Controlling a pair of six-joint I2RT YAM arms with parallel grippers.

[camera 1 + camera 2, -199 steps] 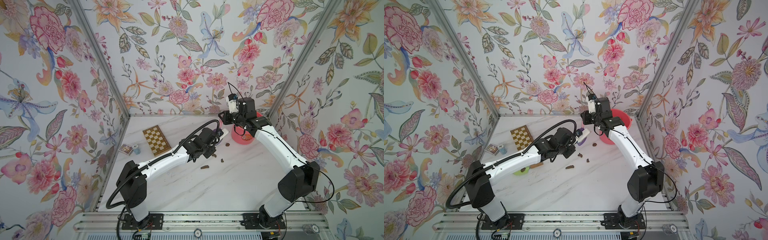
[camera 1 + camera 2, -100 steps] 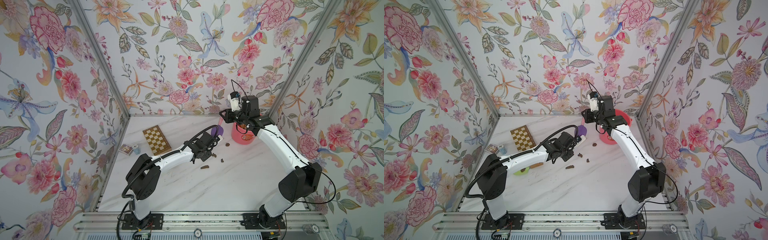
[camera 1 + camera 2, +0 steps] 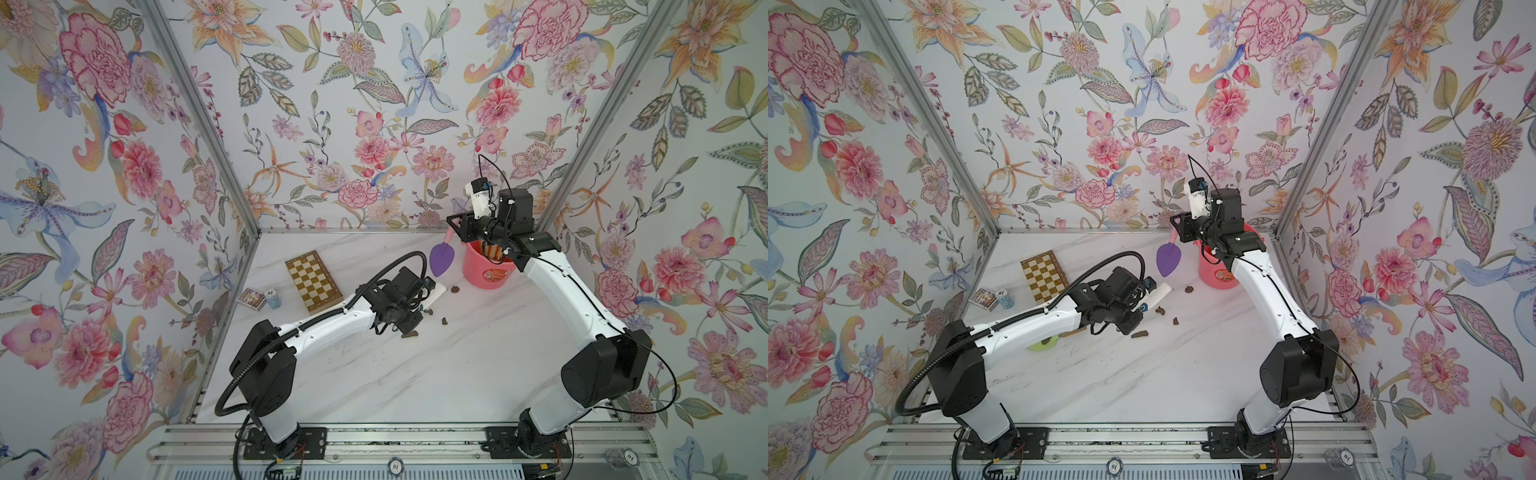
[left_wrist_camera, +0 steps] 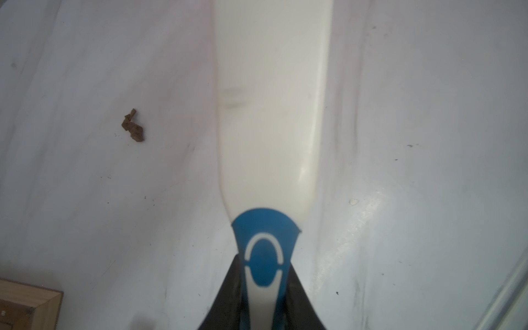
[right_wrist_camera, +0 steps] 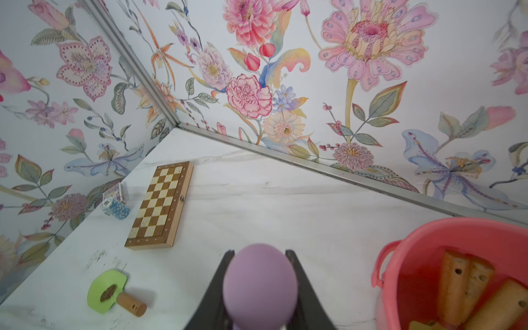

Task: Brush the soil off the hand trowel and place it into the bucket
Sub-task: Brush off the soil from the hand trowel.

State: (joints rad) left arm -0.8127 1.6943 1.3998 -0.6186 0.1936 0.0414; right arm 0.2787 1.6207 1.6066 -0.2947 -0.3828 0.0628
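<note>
1. Pulling back, the left gripper [image 4: 263, 264] has taken the brush [image 3: 1158, 294] away from the trowel [image 3: 441, 259]. A second ago they were close together. Now they are apart, and the brush is low over the table [image 3: 415, 374].
2. We also see that the right gripper [image 5: 259, 254] has carried the trowel a little closer to the bucket [image 3: 486, 276].
3. Both grippers squeeze tight: the right one on the trowel's pink handle, the left one on the brush.
4. We see no dirt on the purple blade in both top views. Lumps of soil [image 3: 444, 321] lie on the table. Still, we think the brush comes back to the trowel next, before the bucket.
5. We find the trowel up in the air, just beside the bucket. It is not over the bucket and not in it yet.
6. Its long side runs almost straight up and down, leaning a little. The handle is on top, and the pointed tip looks down at the table.
7. We think it must go up over the rim first. Wooden handles [image 5: 457, 274] already lie inside.
</note>
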